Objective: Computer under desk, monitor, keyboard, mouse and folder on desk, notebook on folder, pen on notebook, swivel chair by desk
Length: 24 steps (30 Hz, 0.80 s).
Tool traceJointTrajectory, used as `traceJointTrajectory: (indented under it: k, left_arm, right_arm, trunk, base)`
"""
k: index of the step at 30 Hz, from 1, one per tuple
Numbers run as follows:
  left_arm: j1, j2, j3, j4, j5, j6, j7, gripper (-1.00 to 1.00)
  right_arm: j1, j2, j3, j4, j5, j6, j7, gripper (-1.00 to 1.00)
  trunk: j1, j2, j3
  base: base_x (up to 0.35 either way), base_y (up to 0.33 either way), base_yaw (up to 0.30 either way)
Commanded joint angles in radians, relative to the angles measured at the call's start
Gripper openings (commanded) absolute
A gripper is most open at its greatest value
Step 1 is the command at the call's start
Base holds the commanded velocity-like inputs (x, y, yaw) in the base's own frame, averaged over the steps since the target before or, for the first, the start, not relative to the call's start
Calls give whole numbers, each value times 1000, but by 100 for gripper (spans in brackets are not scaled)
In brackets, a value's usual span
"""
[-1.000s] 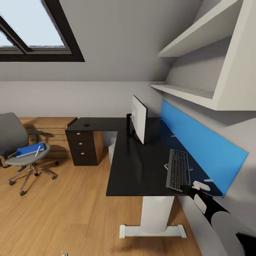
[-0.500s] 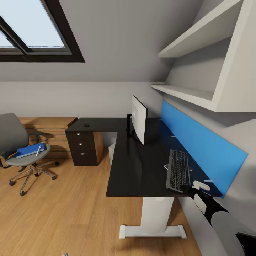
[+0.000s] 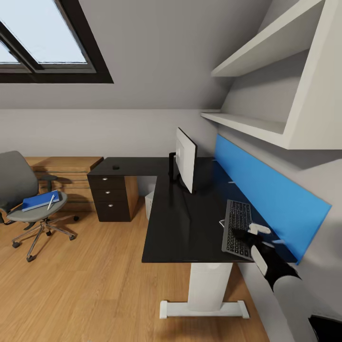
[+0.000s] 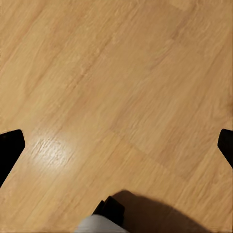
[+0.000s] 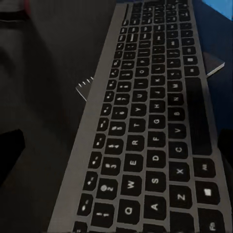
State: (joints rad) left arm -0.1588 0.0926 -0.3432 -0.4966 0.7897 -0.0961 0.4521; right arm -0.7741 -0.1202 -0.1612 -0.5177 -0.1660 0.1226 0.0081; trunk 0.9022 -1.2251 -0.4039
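- Right tool (image 3: 248,232) hovers over the near end of the keyboard (image 3: 237,227), which lies on the black table (image 3: 175,228) close to the blue back panel (image 3: 266,194), with the notebook peeking out from under it.
- In the right wrist view the keys fill the frame, keyboard (image 5: 150,131) right below; whether this tool is spread or closed, I cannot tell.
- Left tool (image 4: 116,145) hangs above bare wooden floor (image 4: 121,87), fingers spread wide, nothing held.
- Monitor (image 3: 186,159) stands on the table, well apart from the keyboard (that gap is the problem).
- My read: the keyboard needs bringing toward the monitor. Best pinch the frame edge squarely, lift little, and slide level so the notebook beneath doesn't drag along.
- Mouse (image 3: 115,166) sits on the far wing; folder (image 3: 40,200) and pen (image 3: 50,201) wait on the swivel chair (image 3: 28,199).
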Motion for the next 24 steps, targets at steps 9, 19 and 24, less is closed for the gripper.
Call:
traceJointTrajectory:
  k: [9,19,24]
  left_arm:
    - [-1,-19,-11,35,12,-123,6,100]
    - [-1,-20,-13,38,12,-155,6,100]
    - [-1,-21,-13,38,12,-158,6,100]
  right_arm:
    - [1,56,76,-54,136,7,-76,100]
    - [1,60,81,-55,156,-2,-113,100]
    - [1,59,80,-55,157,-2,-146,100]
  trunk:
    - [0,-1,-1]
    - [0,-1,-1]
    - [0,-1,-1]
  base:
    - [5,0,0]
    - [249,0,0]
    - [322,0,0]
